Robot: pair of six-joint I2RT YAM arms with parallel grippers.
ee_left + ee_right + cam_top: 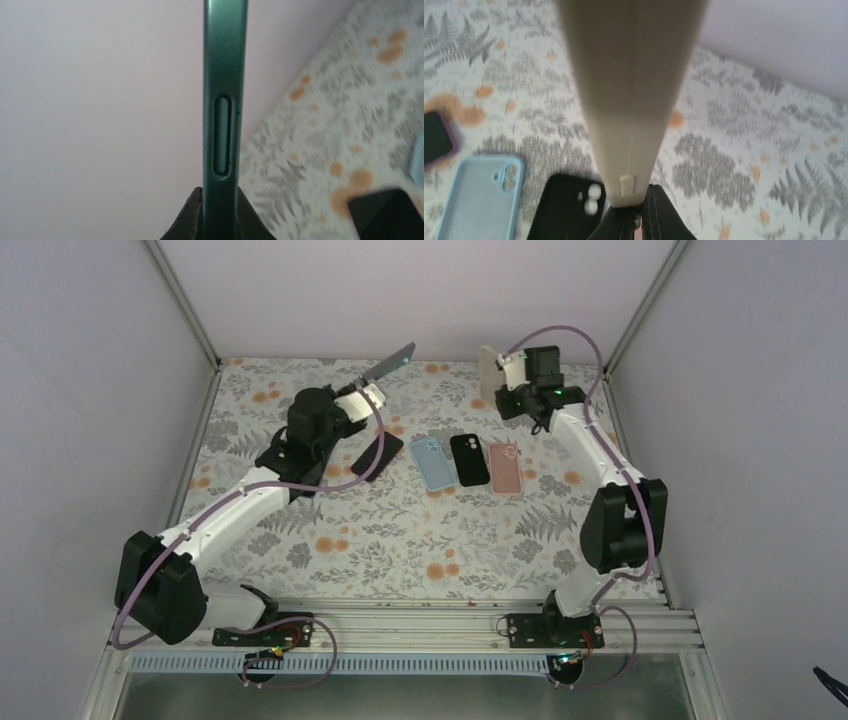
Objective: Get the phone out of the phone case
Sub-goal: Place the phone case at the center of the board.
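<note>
Clamping left jaws on the green phone (390, 362), raised over the bench's (400, 560) far edge, and right jaws on the beige case (489, 373) near its far-right corner, holding them apart, likely already separated.

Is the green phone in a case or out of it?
Out. The left end effector grips the green phone, edge bare; the right end effector grips the beige case.
</note>
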